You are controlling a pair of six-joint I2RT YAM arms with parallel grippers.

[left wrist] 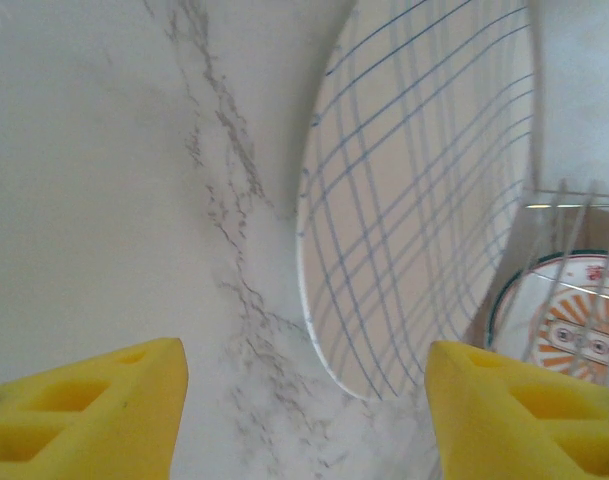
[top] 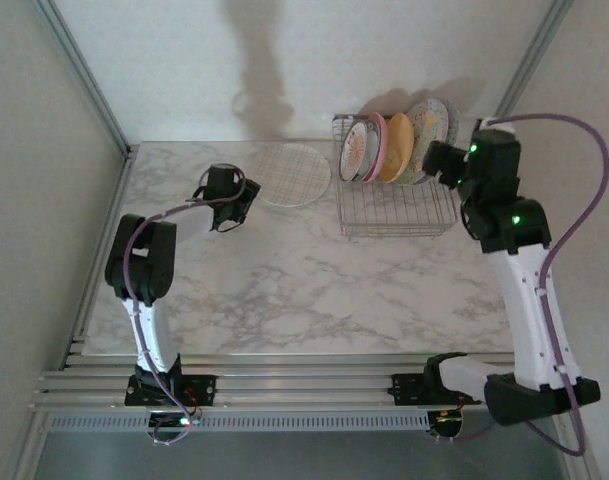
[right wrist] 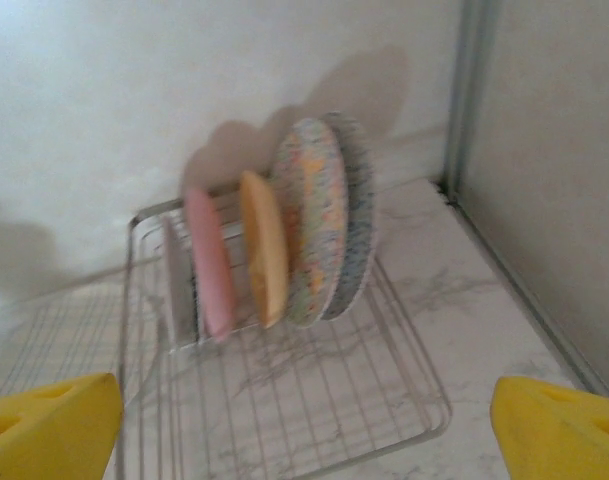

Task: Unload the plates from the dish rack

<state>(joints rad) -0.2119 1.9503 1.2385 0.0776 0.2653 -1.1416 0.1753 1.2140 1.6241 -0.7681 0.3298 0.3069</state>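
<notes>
The pale grid-patterned plate (top: 294, 173) (left wrist: 424, 200) lies flat on the marble table, left of the silver wire dish rack (top: 396, 208) (right wrist: 284, 400). Standing on edge in the rack are a white plate with an orange centre (top: 355, 150) (left wrist: 574, 320), a pink plate (top: 375, 147) (right wrist: 209, 265), an orange-yellow plate (top: 396, 148) (right wrist: 264, 250) and speckled floral plates (top: 426, 135) (right wrist: 319, 220). My left gripper (top: 239, 205) (left wrist: 304, 420) is open, empty, just short of the grid plate's rim. My right gripper (top: 442, 165) (right wrist: 304, 440) hovers open at the rack's right side, holding nothing.
Metal frame posts (top: 84, 75) (right wrist: 469, 100) and pale walls close in the table at the back, left and right. Bare marble (top: 314, 290) stretches from the rack toward the arm bases.
</notes>
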